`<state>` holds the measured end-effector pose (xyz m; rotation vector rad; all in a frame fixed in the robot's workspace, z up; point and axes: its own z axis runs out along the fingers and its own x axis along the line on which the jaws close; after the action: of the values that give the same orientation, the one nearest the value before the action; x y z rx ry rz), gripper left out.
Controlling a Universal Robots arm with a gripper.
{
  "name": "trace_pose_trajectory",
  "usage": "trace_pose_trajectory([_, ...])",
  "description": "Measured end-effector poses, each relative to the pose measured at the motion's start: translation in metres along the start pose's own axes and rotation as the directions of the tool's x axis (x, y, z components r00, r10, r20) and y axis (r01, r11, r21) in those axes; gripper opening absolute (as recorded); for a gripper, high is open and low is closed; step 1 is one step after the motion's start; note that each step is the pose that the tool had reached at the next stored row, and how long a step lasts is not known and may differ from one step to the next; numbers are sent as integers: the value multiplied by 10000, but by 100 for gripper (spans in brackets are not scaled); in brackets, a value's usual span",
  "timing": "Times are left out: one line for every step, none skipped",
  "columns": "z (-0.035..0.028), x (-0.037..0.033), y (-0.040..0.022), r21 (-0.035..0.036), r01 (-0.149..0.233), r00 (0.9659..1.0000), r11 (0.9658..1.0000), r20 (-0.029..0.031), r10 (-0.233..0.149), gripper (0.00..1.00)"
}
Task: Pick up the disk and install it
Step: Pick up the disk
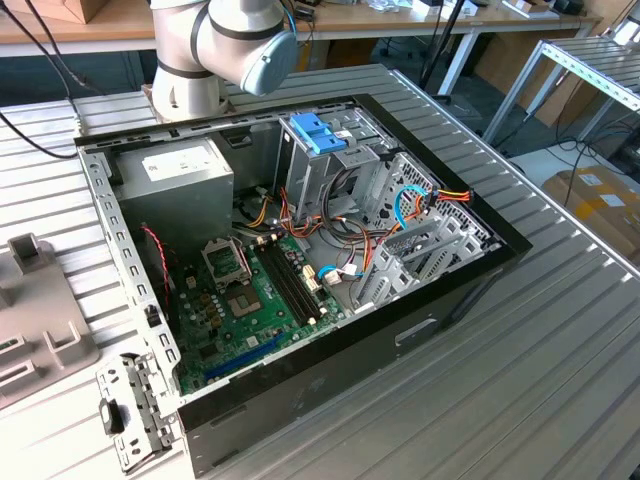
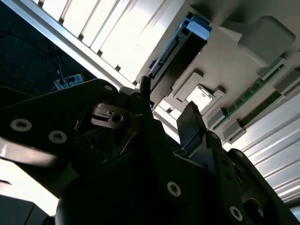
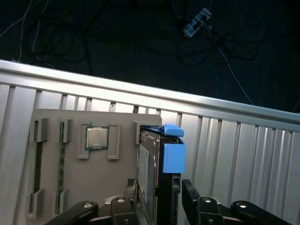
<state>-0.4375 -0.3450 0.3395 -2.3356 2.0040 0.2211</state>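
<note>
Disk [image 3: 148, 164] is dark and silvery with a blue tab [image 3: 173, 155]. It stands on its edge in the gray tray [image 3: 101, 187], beside a square chip [image 3: 96, 138]. Hand [image 3: 159, 190] is spread, one finger on each side of the disk. In the exterior view, the tray [image 1: 40, 335] lies at nine o'clock from the open case [image 1: 400, 335].

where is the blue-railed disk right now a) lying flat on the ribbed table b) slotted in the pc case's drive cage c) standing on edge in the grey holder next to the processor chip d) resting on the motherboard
c: in the first wrist view the disk stands on edge in a slot of the grey holder, right beside the processor chip.
</note>
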Motion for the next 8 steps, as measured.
trace_pose_trajectory([14, -40, -7, 0, 9, 10000, 10000, 10, -9, 51])
trace_pose_trajectory([23, -59, -6, 0, 20, 10000, 10000, 19, -20, 51])
trace_pose_trajectory([33, -76, -3, 0, 33, 10000, 10000, 31, -33, 51])
trace_pose_trajectory([43, -93, 1, 3, 43, 10000, 10000, 46, -43, 51])
trace_pose_trajectory([55, -107, 9, 5, 51, 10000, 10000, 61, -51, 51])
trace_pose_trajectory([71, -122, 32, 1, 59, 10000, 10000, 67, -59, 51])
trace_pose_trajectory([85, -130, 56, 2, 63, 10000, 10000, 69, -63, 51])
trace_pose_trajectory([107, -137, 103, -1, 65, 10000, 10000, 68, -65, 51])
